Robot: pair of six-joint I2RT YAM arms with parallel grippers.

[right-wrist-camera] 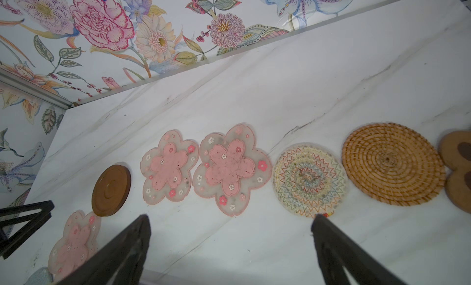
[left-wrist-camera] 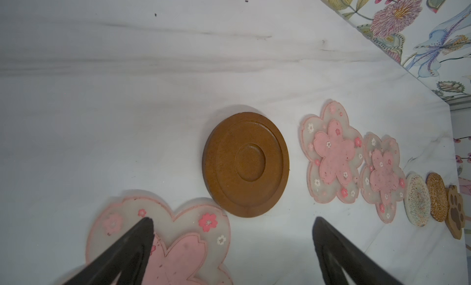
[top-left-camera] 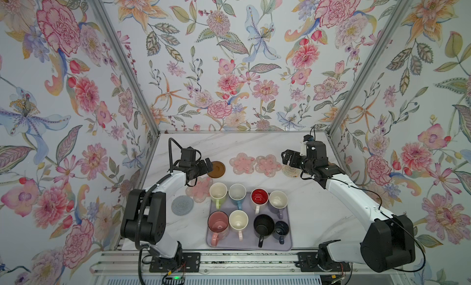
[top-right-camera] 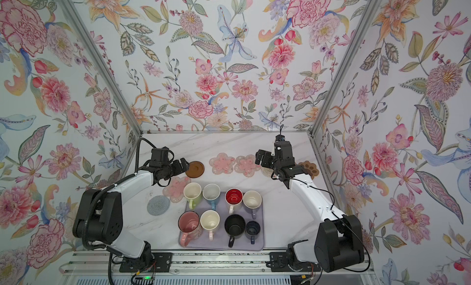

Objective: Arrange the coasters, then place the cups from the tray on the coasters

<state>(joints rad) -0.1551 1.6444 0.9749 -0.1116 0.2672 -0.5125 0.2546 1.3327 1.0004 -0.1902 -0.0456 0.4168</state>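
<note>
Top views | white marble tabletop (top-left-camera: 229, 143) | floral walls (top-left-camera: 229, 67) | left hand (left-wrist-camera: 232, 220), right hand (right-wrist-camera: 230, 217) apart, empty

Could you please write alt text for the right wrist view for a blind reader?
The open right tool hovers empty above a marble table lined with a brown disc coaster, three pink flower coasters, a zigzag-stitched round, a straw woven round and part of a paw shape.

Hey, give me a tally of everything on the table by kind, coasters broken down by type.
Pink flower coasters: 3
Brown disc coaster: 1
Grey round coaster: 1
Woven round coasters: 2
Paw coaster: 1
Mugs: 8
Lavender tray: 1
Total: 17
</note>
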